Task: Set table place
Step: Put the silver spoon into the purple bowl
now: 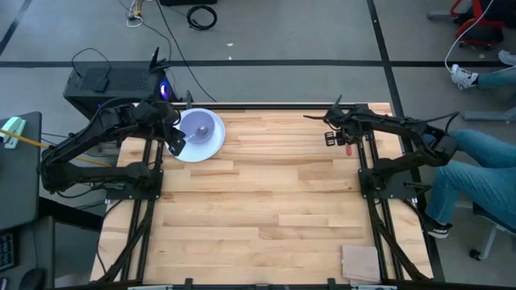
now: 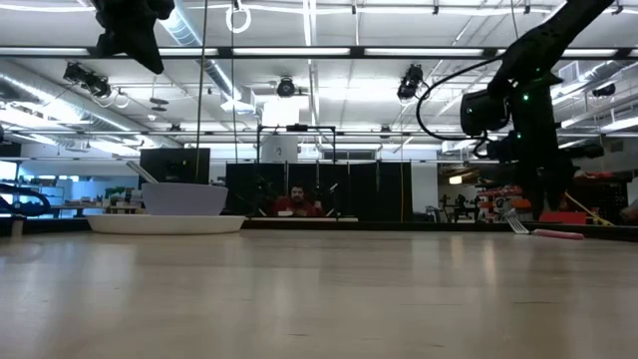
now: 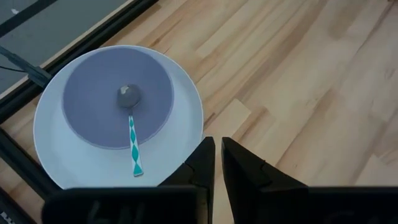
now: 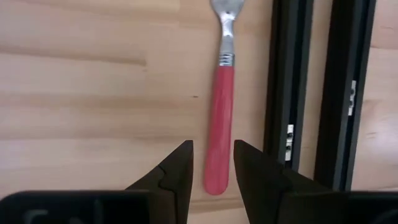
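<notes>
A large white plate lies at the table's far left with a lavender-blue bowl on it. A spoon with a teal-and-white handle has its head in the bowl and its handle leaning over the bowl's rim. My left gripper hovers shut above the plate's edge, holding nothing. A red-handled fork lies flat on the table at the far right, beside the black rail. My right gripper is open above the free end of the fork's handle, one finger on either side of it.
A tan square pad lies at the near right corner. Black rails run along the table's left and right sides. A person's legs show beyond the right edge. A black box stands behind the far left corner.
</notes>
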{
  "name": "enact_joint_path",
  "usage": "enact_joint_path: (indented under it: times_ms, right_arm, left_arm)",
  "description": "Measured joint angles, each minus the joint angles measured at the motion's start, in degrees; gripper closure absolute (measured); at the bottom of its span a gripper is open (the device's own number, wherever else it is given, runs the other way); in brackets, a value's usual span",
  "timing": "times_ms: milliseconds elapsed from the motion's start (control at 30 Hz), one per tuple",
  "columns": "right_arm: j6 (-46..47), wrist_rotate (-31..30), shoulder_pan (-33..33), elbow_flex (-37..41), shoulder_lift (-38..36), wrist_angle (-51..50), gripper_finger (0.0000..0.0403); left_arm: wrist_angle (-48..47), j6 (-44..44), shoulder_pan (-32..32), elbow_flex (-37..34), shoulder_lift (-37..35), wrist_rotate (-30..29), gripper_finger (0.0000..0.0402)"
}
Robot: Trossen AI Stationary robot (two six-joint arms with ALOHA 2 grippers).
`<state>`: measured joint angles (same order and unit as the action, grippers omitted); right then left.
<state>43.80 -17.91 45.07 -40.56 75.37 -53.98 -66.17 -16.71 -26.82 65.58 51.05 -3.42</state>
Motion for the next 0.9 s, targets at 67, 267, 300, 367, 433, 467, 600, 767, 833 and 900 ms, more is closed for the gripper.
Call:
enact_joint_path:
  times_ms: [67,267,300,367,433,467,600,767,833,900]
  right_arm:
    - [0.01,0.0,0.88,0.21,0.0,0.22,0.0281]
    - [-0.08,2.1,3.1,1.91,0.0,4.71,0.0281]
    - [-0.14,2.34,3.59,2.25,0.01,5.29,0.0281]
    - [-0.21,2.34,4.99,2.87,0.0,5.57,0.0281]
    - [-0.16,2.33,6.35,3.46,0.02,5.78,0.0281]
    - [0.1,2.35,6.99,3.63,0.0,5.9,0.0281]
    - [-0.31,4.01,8.34,4.02,0.0,6.55,0.0281]
    - [-0.55,4.7,8.45,4.02,0.0,6.99,0.0281]
    - [0.06,4.72,8.45,4.02,0.0,6.97,0.0281]
    - [0.2,4.72,8.45,4.02,0.14,6.97,0.0281]
  left_arm:
    - [0.0,0.0,0.31,0.0,0.0,0.0,0.0367]
    - [-0.02,0.0,1.18,0.0,0.0,0.0,0.0362]
    - [-0.02,0.0,1.34,0.0,0.0,0.0,0.0361]
    - [0.0,-0.02,1.62,0.0,0.0,0.0,0.0361]
    - [0.01,0.0,1.75,0.0,0.0,0.02,0.0364]
    - [0.02,-0.02,1.74,0.0,0.0,0.01,0.0365]
    - [0.03,-0.02,1.74,0.0,0.0,0.0,0.0372]
    - [0.07,-0.02,1.74,0.0,0.0,0.0,0.0372]
    - [0.07,-0.02,1.74,0.0,0.0,0.0,0.0369]
    - [0.07,-0.02,1.74,0.0,0.0,0.02,0.0367]
